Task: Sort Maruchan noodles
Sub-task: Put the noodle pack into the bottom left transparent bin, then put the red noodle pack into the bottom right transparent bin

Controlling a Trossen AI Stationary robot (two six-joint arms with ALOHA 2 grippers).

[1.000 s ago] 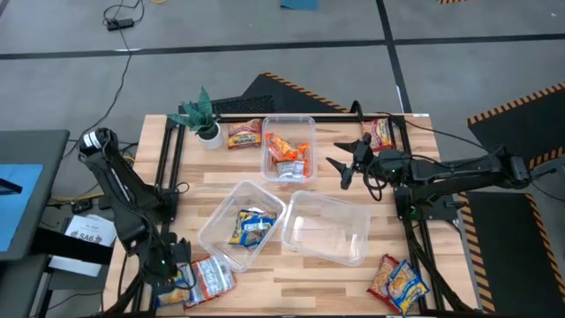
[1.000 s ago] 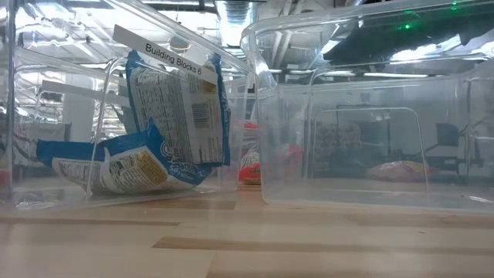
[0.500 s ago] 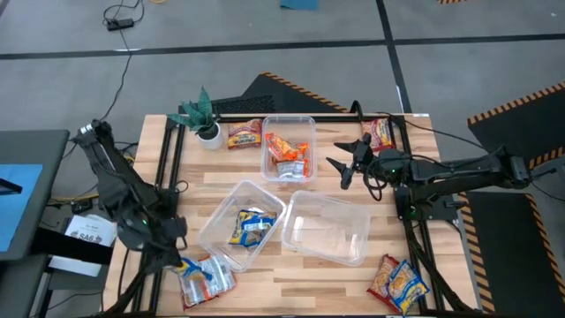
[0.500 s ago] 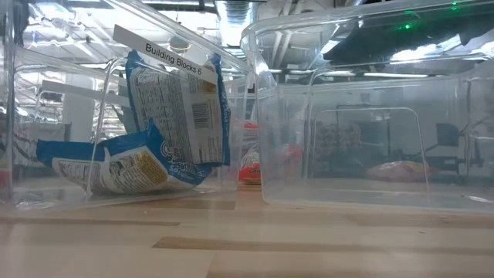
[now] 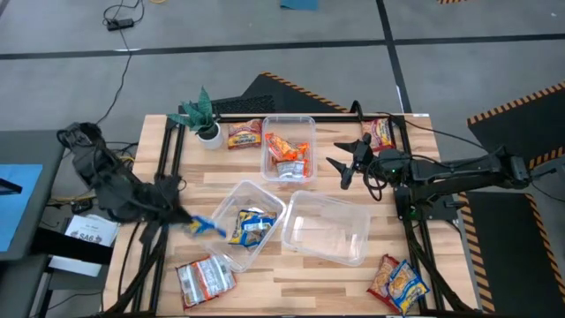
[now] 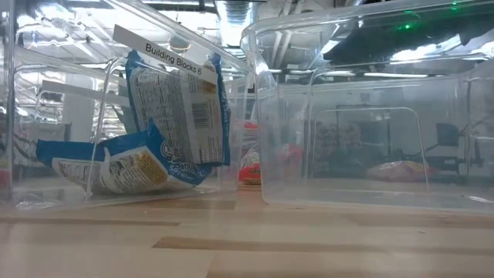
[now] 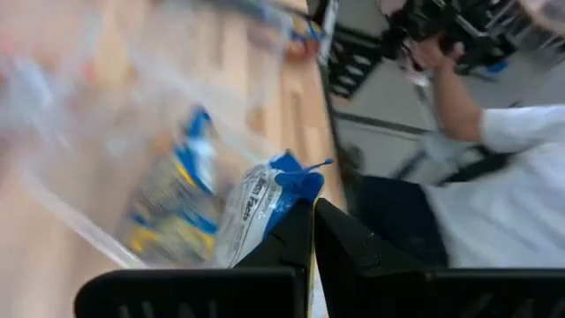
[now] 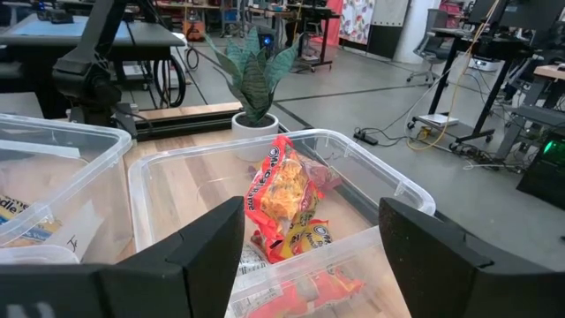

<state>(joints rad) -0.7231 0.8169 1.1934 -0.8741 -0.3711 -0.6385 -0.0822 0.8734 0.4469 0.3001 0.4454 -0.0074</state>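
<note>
- Table [image 5: 344, 181]: pale wood planks, dark streaks in the grain.
- Packet [image 7: 265, 199] between the left gripper [image 7: 312, 212] fingers: blue and white; the fingers were black.
- Packets in near-left tub [image 5: 252, 225]: yellow and blue, white backs printed with a barcode.
- Packets in far tub [image 8: 284, 199]: orange-red with yellow noodle print.
- Packet at front-left table edge [image 5: 205, 278]: maroon with silver.
- Packets at front-right corner [image 5: 399, 284]: one dark red, one blue and yellow.
- Tubs [image 5: 327, 230]: clear, colourless.
- Plant [image 8: 254, 66]: green mottled leaves, white pot.
- Floor: grey, with orange-and-black hazard stripes on the dark mats.
</note>
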